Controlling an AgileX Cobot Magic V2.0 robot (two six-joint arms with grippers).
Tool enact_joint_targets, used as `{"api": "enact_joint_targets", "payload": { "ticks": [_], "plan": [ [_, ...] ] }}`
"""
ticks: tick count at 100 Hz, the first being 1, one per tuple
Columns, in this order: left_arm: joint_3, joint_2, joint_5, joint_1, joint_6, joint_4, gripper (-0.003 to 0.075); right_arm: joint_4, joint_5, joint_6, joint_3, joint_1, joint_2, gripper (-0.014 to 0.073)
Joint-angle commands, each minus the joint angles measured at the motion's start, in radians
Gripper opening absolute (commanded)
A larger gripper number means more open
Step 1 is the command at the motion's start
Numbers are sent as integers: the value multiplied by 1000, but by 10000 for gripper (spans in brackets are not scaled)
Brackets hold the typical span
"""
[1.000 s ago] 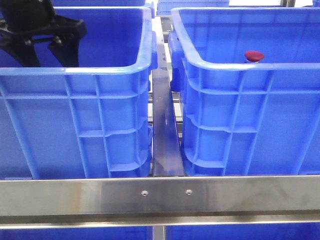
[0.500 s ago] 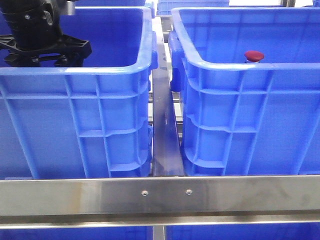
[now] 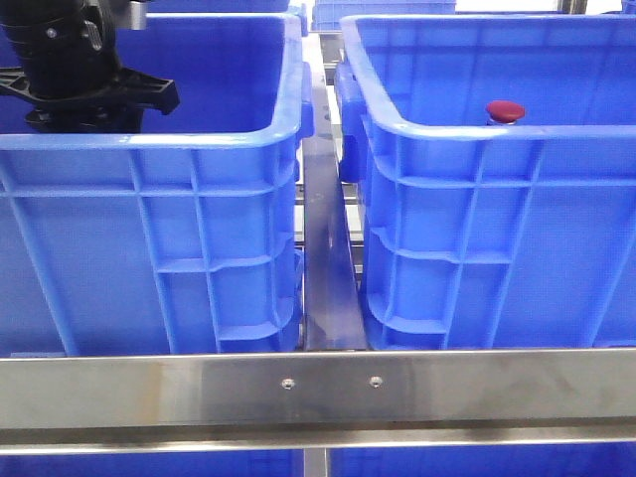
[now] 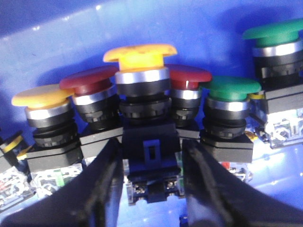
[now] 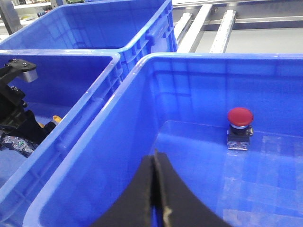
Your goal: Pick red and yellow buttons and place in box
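My left gripper (image 4: 151, 144) is down inside the left blue crate (image 3: 149, 144), in a cluster of push buttons. Its fingers (image 4: 106, 175) press both sides of the black body of a yellow-orange button (image 4: 140, 53), which stands among the others. Dark red buttons (image 4: 92, 80) stand right behind it. In the front view only the left arm (image 3: 75, 84) shows; the crate wall hides the fingers. The box, the right blue crate (image 3: 477, 129), holds one red button (image 3: 504, 110), also in the right wrist view (image 5: 240, 116). My right gripper (image 5: 155, 158) is shut and empty above that box.
The left crate also holds another yellow button (image 4: 40, 97) and green ones (image 4: 232, 89). A steel rail (image 3: 328, 248) runs between the crates and a steel bar (image 3: 318, 388) crosses in front. More blue crates (image 5: 94, 28) stand behind.
My left arm has swung and dropped deeper into the left crate, then nearly stopped. The red button in the right crate has not moved.
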State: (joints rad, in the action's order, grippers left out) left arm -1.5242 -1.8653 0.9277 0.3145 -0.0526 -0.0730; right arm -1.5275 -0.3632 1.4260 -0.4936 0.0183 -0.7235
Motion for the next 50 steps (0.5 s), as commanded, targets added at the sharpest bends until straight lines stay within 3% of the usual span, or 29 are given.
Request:
{"api": "enact_joint_targets", "payload": {
  "ticks": [1, 26, 50],
  "plan": [
    [-37, 73, -18, -1, -10, 7, 100, -25, -13, 9, -28, -5, 6, -68],
    [-40, 209, -35, 34, -10, 26, 99, -25, -13, 9, -27, -5, 6, -68],
    [-40, 343, -69, 155, -4, 26, 95, -25, -13, 9, -27, -5, 6, -68]
  ]
}}
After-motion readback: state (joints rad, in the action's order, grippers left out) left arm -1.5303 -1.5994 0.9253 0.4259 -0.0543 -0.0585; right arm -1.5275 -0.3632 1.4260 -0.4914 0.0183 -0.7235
